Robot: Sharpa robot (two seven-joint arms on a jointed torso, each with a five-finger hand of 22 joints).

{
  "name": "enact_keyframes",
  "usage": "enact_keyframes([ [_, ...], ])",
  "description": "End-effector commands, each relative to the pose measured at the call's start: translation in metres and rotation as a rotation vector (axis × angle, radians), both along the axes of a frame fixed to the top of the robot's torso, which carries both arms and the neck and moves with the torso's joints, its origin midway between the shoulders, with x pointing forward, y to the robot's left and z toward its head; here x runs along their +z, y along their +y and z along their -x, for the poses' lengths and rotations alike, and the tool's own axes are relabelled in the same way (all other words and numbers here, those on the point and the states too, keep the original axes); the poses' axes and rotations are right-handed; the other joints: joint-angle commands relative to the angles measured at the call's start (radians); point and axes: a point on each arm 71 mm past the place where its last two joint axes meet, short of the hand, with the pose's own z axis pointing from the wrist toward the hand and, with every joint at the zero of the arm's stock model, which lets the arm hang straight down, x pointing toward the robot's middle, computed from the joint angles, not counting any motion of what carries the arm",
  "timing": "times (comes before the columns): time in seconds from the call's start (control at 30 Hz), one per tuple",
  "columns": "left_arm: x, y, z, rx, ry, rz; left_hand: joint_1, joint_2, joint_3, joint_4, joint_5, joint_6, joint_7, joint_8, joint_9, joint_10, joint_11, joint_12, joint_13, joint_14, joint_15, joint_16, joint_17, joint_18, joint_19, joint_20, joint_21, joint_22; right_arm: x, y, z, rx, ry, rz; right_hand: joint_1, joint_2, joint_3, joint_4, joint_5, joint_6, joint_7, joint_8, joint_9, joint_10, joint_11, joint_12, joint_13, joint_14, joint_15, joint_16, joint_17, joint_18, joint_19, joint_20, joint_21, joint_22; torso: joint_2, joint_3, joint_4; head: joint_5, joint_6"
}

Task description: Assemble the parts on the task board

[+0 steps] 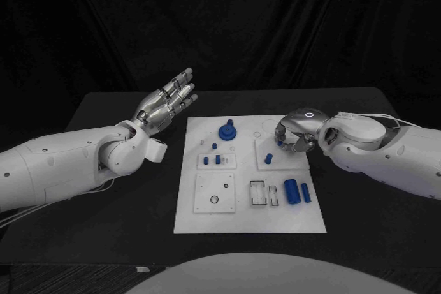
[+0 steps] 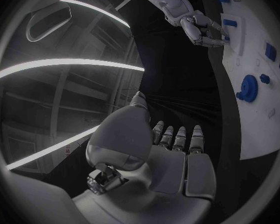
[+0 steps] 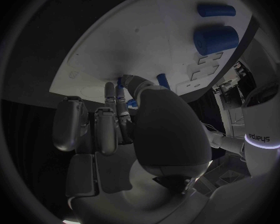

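The right robot hand (image 1: 296, 133) hangs over the far right corner of the white board (image 1: 250, 220), fingers curled downward, and it covers whatever sits beneath it. In the right wrist view its fingertips (image 3: 119, 95) hover above the board's surface beside a small blue piece (image 3: 163, 79), but the palm blocks the view, so I cannot tell whether they pinch anything.

The left robot hand (image 1: 168, 101) floats above the black tabletop (image 1: 110, 109) just beyond the board's far left corner, fingers straight and spread wide, holding nothing; the left wrist view shows the same flat, open palm (image 2: 171, 159).

The board lies in the middle of the tabletop. On it I count, in the head view:
- one blue gear (image 1: 227, 131) with a knob, at the far middle;
- one small blue peg (image 1: 268, 158) just near of the right robot hand;
- one thick and one thin blue cylinder (image 1: 293, 191) lying side by side at the near right;
- several tiny blue bits (image 1: 211, 159) at the left middle, too small to count surely;
- two dark rings (image 1: 214, 199) on the near left plate;
- two rectangular slots (image 1: 264, 193) outlined in dark, just left of the cylinders.

The board's far right corner is hidden by the right wrist.
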Motion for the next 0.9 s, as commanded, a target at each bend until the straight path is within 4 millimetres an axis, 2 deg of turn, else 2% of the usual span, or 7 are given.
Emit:
enact_keyframes([
  [0.03, 0.0030, -0.0013, 0.0007, -0.008, -0.032, 0.038, 0.016, -0.002, 0.006, -0.001, 0.007, 0.001, 0.012, 0.000, 0.001, 0.000, 0.005, 0.003, 0.001, 0.000, 0.010, -0.004, -0.001, 0.008, 0.000, 0.014, -0.002, 0.002, -0.0010, 0.0010, 0.0004, 0.007, -0.003, -0.014, 0.002, 0.016, 0.003, -0.012, -0.003, 0.014, -0.002, 0.011, 0.009, 0.013, -0.001, 0.011, 0.003, 0.065, -0.005, -0.003, 0.089, -0.008, -0.004, 0.000, -0.001, 0.171, 0.000, -0.0016, -0.0002, 0.002, 0.000],
  [0.07, 0.0028, -0.0013, 0.0007, -0.009, -0.030, 0.038, 0.016, -0.002, 0.006, -0.001, 0.007, 0.001, 0.012, 0.000, 0.001, 0.000, 0.005, 0.003, 0.001, 0.000, 0.010, -0.004, -0.001, 0.008, 0.000, 0.014, -0.002, 0.002, -0.0011, 0.0012, 0.0002, 0.006, -0.002, -0.018, 0.002, 0.019, 0.004, -0.013, -0.001, 0.015, -0.002, 0.012, 0.011, 0.014, -0.002, 0.012, 0.003, 0.065, -0.004, -0.003, 0.088, -0.008, -0.005, 0.000, -0.001, 0.171, 0.000, -0.0018, -0.0003, 0.002, 0.000],
  [0.13, 0.0026, -0.0012, 0.0006, -0.010, -0.028, 0.037, 0.031, 0.004, 0.008, -0.002, 0.030, 0.008, 0.026, 0.001, 0.002, 0.000, 0.002, 0.004, 0.001, 0.000, 0.015, -0.004, -0.001, 0.009, 0.000, 0.020, -0.002, 0.002, -0.0013, 0.0017, -0.0001, 0.007, 0.000, -0.023, 0.003, 0.026, 0.009, -0.016, 0.005, 0.016, -0.002, 0.013, 0.016, 0.014, -0.002, 0.014, 0.003, 0.065, -0.004, -0.004, 0.087, -0.008, -0.005, 0.001, -0.002, 0.170, 0.000, -0.0021, -0.0001, 0.002, 0.000],
  [0.3, 0.0020, -0.0010, 0.0004, -0.013, -0.024, 0.036, 0.048, 0.009, 0.010, -0.003, 0.051, 0.013, 0.035, 0.001, 0.003, 0.000, 0.002, 0.004, 0.001, 0.000, 0.020, -0.004, -0.001, 0.010, 0.001, 0.026, -0.002, 0.003, -0.0014, 0.0035, -0.0008, 0.011, -0.001, -0.032, 0.002, 0.033, 0.012, -0.023, 0.007, 0.023, -0.002, 0.019, 0.026, 0.022, -0.004, 0.019, 0.005, 0.064, 0.002, -0.005, 0.084, -0.008, -0.005, 0.004, -0.002, 0.170, -0.001, -0.0019, 0.0005, 0.000, 0.000],
  [0.47, 0.0017, -0.0011, 0.0005, -0.016, -0.020, 0.036, 0.057, 0.010, 0.011, -0.005, 0.061, 0.015, 0.039, 0.002, 0.003, 0.000, 0.005, 0.005, 0.001, 0.000, 0.024, -0.004, -0.001, 0.011, 0.001, 0.031, -0.001, 0.005, -0.0011, 0.0044, -0.0012, 0.015, -0.005, -0.038, 0.010, 0.042, 0.018, -0.038, -0.001, 0.035, -0.003, 0.028, 0.040, 0.038, -0.007, 0.026, 0.005, 0.063, 0.003, -0.007, 0.081, -0.008, -0.005, 0.006, 0.000, 0.171, -0.001, -0.0018, 0.0003, 0.002, 0.000],
  [0.77, 0.0010, -0.0013, 0.0007, -0.021, -0.014, 0.036, 0.073, 0.012, 0.011, -0.007, 0.072, 0.021, 0.047, 0.002, 0.004, 0.000, 0.012, 0.007, 0.002, 0.000, 0.033, -0.004, -0.001, 0.013, 0.002, 0.044, 0.000, 0.009, 0.0009, 0.0017, 0.0001, 0.020, -0.023, -0.057, 0.036, 0.051, 0.033, -0.074, 0.015, 0.048, 0.001, 0.038, 0.062, 0.065, -0.010, 0.031, 0.002, 0.057, 0.003, -0.020, 0.061, -0.006, -0.011, 0.007, -0.010, 0.168, 0.000, -0.0021, -0.0005, 0.006, 0.000],
  [0.9, 0.0006, -0.0006, 0.0007, -0.021, -0.011, 0.034, 0.077, 0.012, 0.011, -0.008, 0.074, 0.023, 0.049, 0.003, 0.004, 0.000, 0.015, 0.007, 0.002, 0.000, 0.036, -0.004, -0.001, 0.014, 0.003, 0.048, 0.000, 0.010, 0.0030, -0.0007, 0.0025, 0.018, -0.033, -0.074, 0.037, 0.050, 0.034, -0.076, 0.016, 0.049, 0.001, 0.038, 0.063, 0.066, -0.009, 0.030, 0.002, 0.057, 0.003, -0.022, 0.059, -0.006, -0.011, 0.007, -0.011, 0.168, -0.001, -0.0026, -0.0006, 0.006, 0.000],
])
